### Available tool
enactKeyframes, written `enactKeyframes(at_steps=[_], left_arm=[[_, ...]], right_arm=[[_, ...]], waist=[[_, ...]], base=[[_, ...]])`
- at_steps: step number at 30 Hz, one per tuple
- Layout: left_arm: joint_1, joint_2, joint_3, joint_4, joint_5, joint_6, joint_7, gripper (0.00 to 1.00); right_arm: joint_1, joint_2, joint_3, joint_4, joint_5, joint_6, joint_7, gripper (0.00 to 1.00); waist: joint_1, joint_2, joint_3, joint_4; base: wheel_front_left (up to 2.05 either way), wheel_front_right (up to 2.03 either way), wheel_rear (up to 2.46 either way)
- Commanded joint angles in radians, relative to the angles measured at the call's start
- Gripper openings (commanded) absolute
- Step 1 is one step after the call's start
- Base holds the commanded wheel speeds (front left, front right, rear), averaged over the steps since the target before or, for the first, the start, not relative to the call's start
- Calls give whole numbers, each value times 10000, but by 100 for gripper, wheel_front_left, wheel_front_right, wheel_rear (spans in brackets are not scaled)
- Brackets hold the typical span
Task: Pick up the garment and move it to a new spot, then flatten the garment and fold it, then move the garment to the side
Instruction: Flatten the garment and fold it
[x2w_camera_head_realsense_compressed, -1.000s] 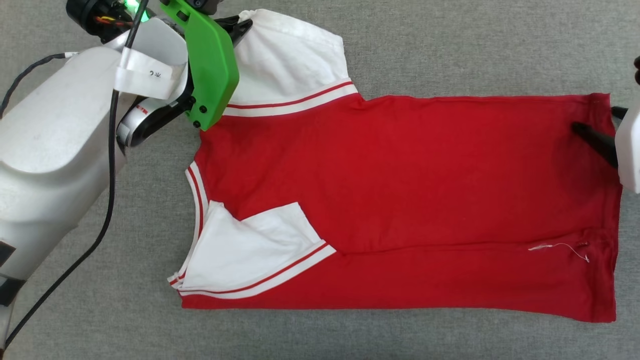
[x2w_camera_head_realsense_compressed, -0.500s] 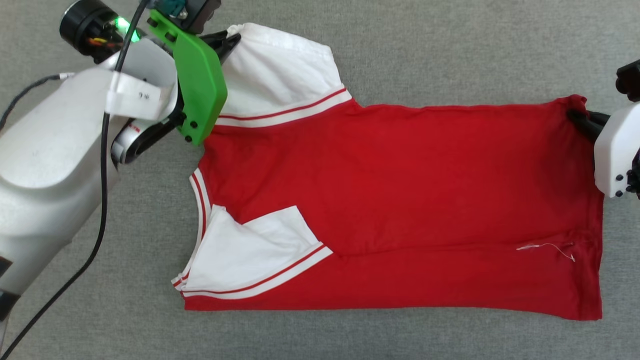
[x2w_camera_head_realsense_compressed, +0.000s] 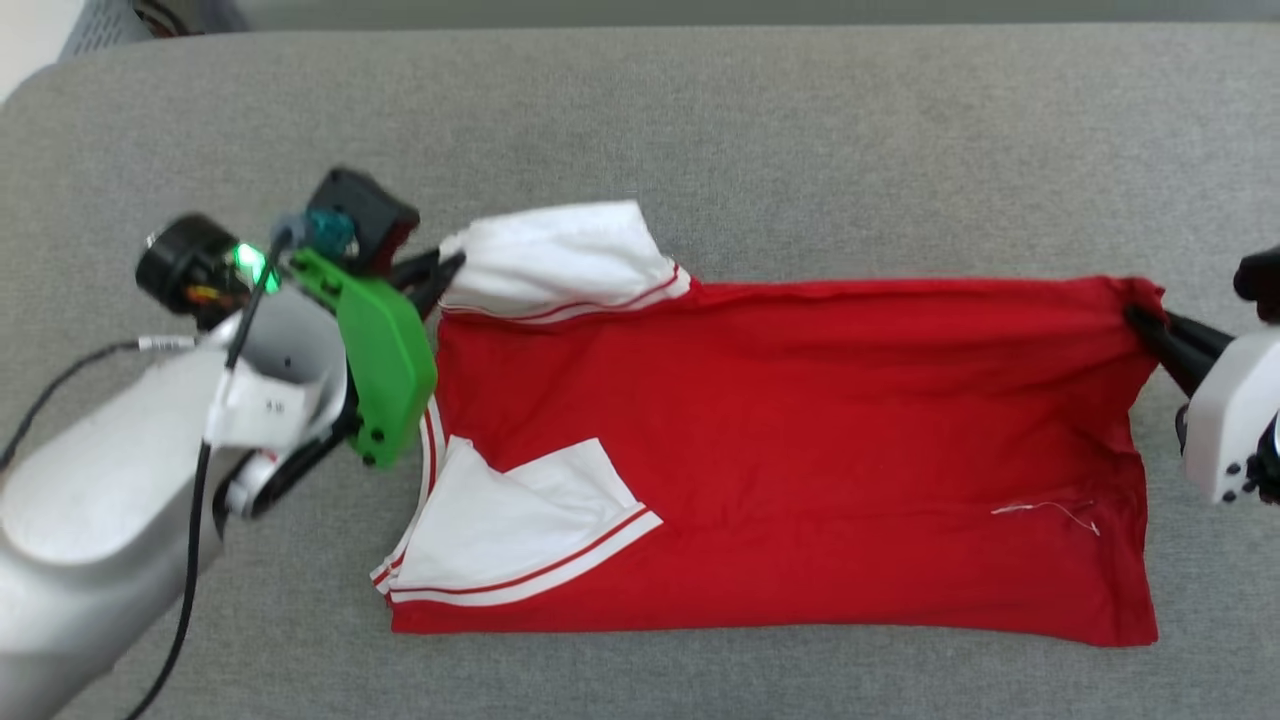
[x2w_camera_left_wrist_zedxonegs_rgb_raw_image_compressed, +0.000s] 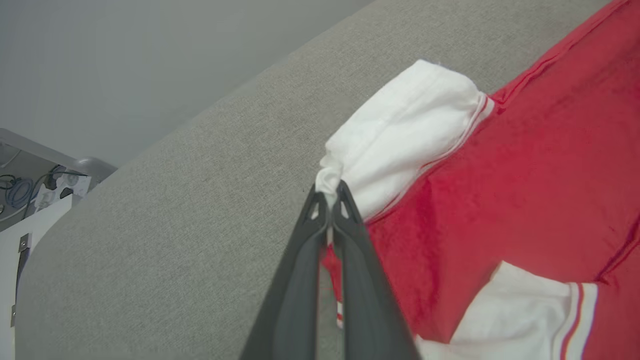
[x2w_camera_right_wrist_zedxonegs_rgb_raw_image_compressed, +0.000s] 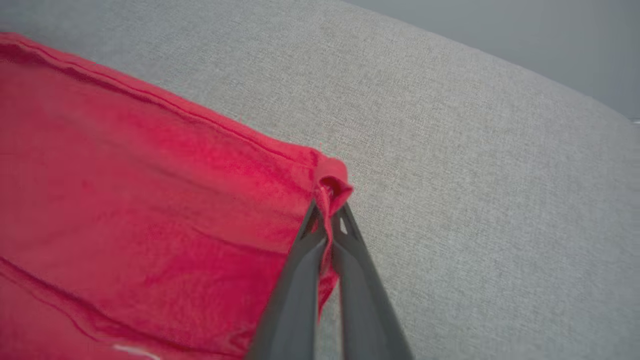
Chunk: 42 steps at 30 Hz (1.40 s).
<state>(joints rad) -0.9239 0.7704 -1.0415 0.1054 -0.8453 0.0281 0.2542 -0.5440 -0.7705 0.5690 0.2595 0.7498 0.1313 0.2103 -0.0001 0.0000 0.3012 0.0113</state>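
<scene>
The garment (x2w_camera_head_realsense_compressed: 800, 450), a red T-shirt with white sleeves, lies sideways on the grey surface with its near long edge folded over and one white sleeve (x2w_camera_head_realsense_compressed: 520, 520) lying on the red body. My left gripper (x2w_camera_head_realsense_compressed: 440, 268) is shut on the tip of the far white sleeve (x2w_camera_left_wrist_zedxonegs_rgb_raw_image_compressed: 400, 135), which is bunched and lifted (x2w_camera_left_wrist_zedxonegs_rgb_raw_image_compressed: 329, 192). My right gripper (x2w_camera_head_realsense_compressed: 1135, 315) is shut on the far hem corner (x2w_camera_right_wrist_zedxonegs_rgb_raw_image_compressed: 330, 187), which puckers between the dark fingers (x2w_camera_right_wrist_zedxonegs_rgb_raw_image_compressed: 300, 280). The far long edge is raised a little between the two grips.
The grey fabric-covered table (x2w_camera_head_realsense_compressed: 800, 150) has a rounded far-left corner and its back edge near the top of the head view. Beyond that corner stands equipment with cables (x2w_camera_left_wrist_zedxonegs_rgb_raw_image_compressed: 30, 185). A loose white thread (x2w_camera_head_realsense_compressed: 1050, 510) lies on the shirt near the hem.
My right gripper closed on the far hem corner. Both grippers have lifted the far edge and drawn it nearer, and the far sleeve has bunched up. The head camera has tilted, bringing the table's back edge into view.
</scene>
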Motion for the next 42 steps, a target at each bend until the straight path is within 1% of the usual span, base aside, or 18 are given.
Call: enactKeyframes(at_steps=[1,7,12,18,21,24,25,26,29,32,33,34,35,36,38,42], left_arm=[[480,179,-63,-291,-69,212,-97,0],[2020,770,-296,-1477,-308,1137,-364,0],[3322,965,-476,-2077,-666,1860,-760,0],[4447,1049,-559,-2263,-1070,2408,-1270,0],[4821,1006,-638,-2249,-1185,2540,-1432,0],[4955,838,-657,-1952,-1174,2656,-1611,0],[4977,758,-656,-1849,-1169,2682,-1676,33],[5009,641,-619,-1720,-1186,2731,-1802,100],[5143,485,-578,-1485,-1197,2792,-2094,100],[5329,435,-276,-1437,-1149,3089,-2833,100],[5373,438,-132,-1438,-1100,3261,-3122,100],[5446,422,111,-1421,-1069,3568,-3531,100],[5490,414,226,-1422,-1029,3729,-3759,100],[5569,403,422,-1422,-920,4014,-4199,100],[5668,357,627,-1418,-727,4372,-4618,100],[5842,114,1096,-1407,-243,4992,-5041,100]], right_arm=[[373,-21,-101,-91,-105,-6,-98,0],[1599,34,-456,-387,-64,-6,-171,0],[2669,135,-803,-668,-37,-6,-219,0],[3682,314,-1093,-834,-94,-6,-234,0],[4075,460,-1170,-838,-143,-6,-171,0],[4318,778,-1335,-598,-100,-6,-79,0],[4339,881,-1413,-505,-99,-6,-99,16],[4348,954,-1452,-412,-201,-6,-116,100],[4320,1124,-1616,-403,-259,-6,-293,100],[4335,1056,-1826,-825,-185,-6,-413,100],[4352,1007,-1932,-1013,-99,-6,-418,100],[4361,908,-2103,-1259,-24,-6,-427,100],[4368,844,-2226,-1392,22,-6,-426,100],[4384,725,-2461,-1640,158,-6,-375,100],[4426,514,-2792,-2011,449,-6,-161,100],[4520,5,-3347,-2491,1019,-6,544,100]], waist=[[1,0,-419,-12],[1,0,-831,31],[1,0,-972,107],[1,0,-966,175],[1,0,-912,216],[1,0,-837,226],[1,0,-823,226],[1,0,-823,231],[1,0,-888,185],[1,0,-1030,153],[1,0,-1071,150],[1,0,-1122,145],[1,0,-1149,146],[1,0,-1198,155],[1,0,-1260,186],[1,0,-1291,251]], base=[[0,0,0],[0,0,0],[0,0,0],[0,0,0],[0,0,0],[0,0,0],[0,0,0],[0,0,0],[0,0,0],[0,0,0],[0,0,0],[0,0,0],[0,0,0],[0,0,0],[0,0,0],[0,0,0]])
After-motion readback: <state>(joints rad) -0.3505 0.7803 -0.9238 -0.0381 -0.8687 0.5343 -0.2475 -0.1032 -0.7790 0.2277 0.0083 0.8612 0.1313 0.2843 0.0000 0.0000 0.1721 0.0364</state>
